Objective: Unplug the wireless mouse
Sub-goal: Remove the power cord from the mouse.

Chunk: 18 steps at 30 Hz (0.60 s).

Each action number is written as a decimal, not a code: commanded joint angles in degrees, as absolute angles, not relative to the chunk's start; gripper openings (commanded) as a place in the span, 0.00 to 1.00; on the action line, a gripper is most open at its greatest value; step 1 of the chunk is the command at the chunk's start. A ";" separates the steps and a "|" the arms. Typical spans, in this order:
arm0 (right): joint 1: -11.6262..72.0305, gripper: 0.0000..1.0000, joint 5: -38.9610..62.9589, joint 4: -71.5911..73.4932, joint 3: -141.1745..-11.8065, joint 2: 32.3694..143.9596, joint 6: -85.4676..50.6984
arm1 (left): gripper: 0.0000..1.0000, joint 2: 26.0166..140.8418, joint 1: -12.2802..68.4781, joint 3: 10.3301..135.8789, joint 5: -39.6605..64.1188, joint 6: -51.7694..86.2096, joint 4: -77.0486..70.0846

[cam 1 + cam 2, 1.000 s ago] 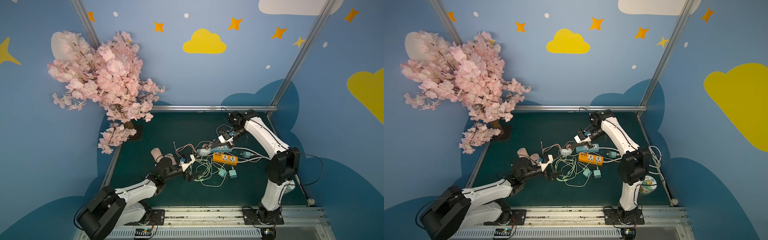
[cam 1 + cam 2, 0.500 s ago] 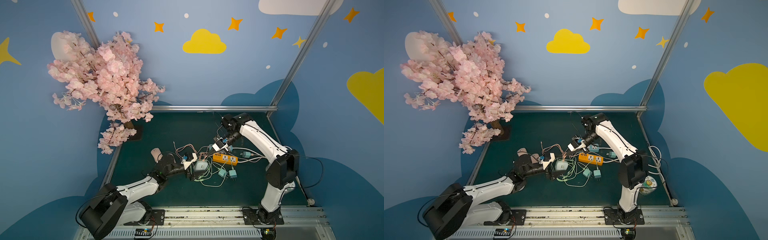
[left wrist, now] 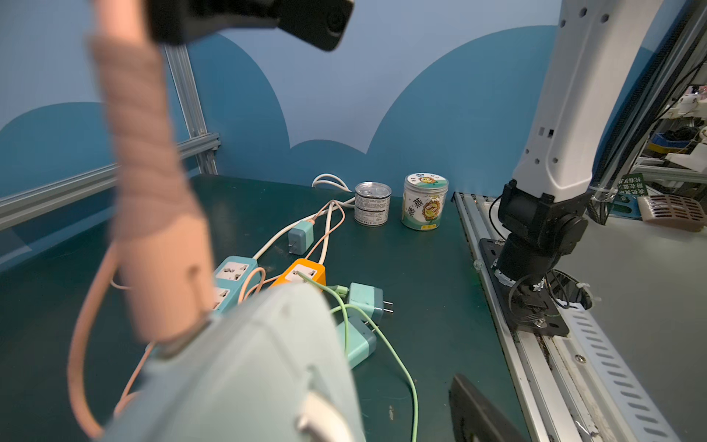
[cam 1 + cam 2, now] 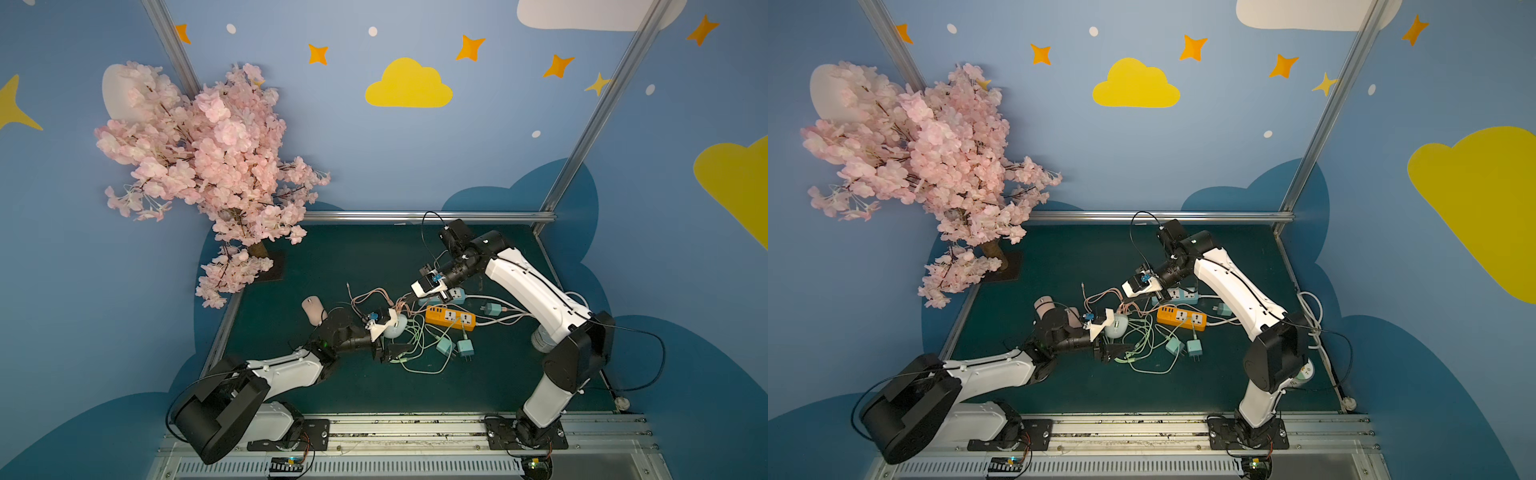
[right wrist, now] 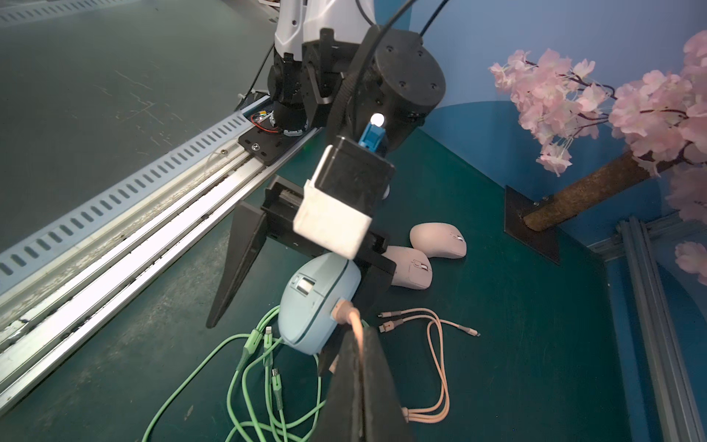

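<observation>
The light blue wireless mouse (image 4: 395, 329) (image 4: 1116, 326) (image 5: 317, 306) hangs above cables at the middle of the green mat. A pink cable's plug (image 5: 344, 309) sits in its front end and looms large in the left wrist view (image 3: 153, 199). My left gripper (image 4: 394, 340) (image 4: 1116, 340) stands open astride the mouse (image 3: 248, 363). One of its fingers (image 5: 237, 268) keeps a gap from the mouse's side. The right gripper (image 4: 409, 297) (image 4: 1125, 296) (image 5: 357, 333) is shut on the pink cable just behind the plug.
Two pink mice (image 5: 440, 239) (image 5: 411, 268) lie behind the left gripper. Green cables (image 4: 415, 345), teal chargers (image 4: 444, 345), an orange power strip (image 4: 451, 318) and a blue strip (image 4: 455, 294) crowd the middle. Two cans (image 3: 372, 203) (image 3: 424, 201) stand by the right arm's base. The cherry tree (image 4: 208, 166) fills the back left.
The blue mouse has come forward to the left gripper, whose jaws have narrowed around it. The right gripper has moved left and down with the pink cable still in it.
</observation>
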State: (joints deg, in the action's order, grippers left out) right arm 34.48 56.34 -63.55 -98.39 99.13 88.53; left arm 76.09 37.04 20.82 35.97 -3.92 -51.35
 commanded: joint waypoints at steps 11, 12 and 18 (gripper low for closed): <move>35.16 0.00 52.59 -50.92 -96.47 96.44 73.69 | 0.69 77.23 37.19 21.28 39.20 -1.49 -57.16; 35.16 0.00 52.47 -50.31 -96.34 96.20 73.08 | 0.69 77.17 37.18 21.27 39.18 -1.56 -57.13; 35.16 0.00 52.31 -48.00 -96.09 95.11 71.33 | 0.67 77.34 37.18 21.18 39.18 -1.49 -57.43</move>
State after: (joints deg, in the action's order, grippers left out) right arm 34.98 52.10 -51.00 -96.40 98.06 73.84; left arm 77.06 37.04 20.82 37.80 -1.76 -56.27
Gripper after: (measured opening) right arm 0.047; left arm 0.674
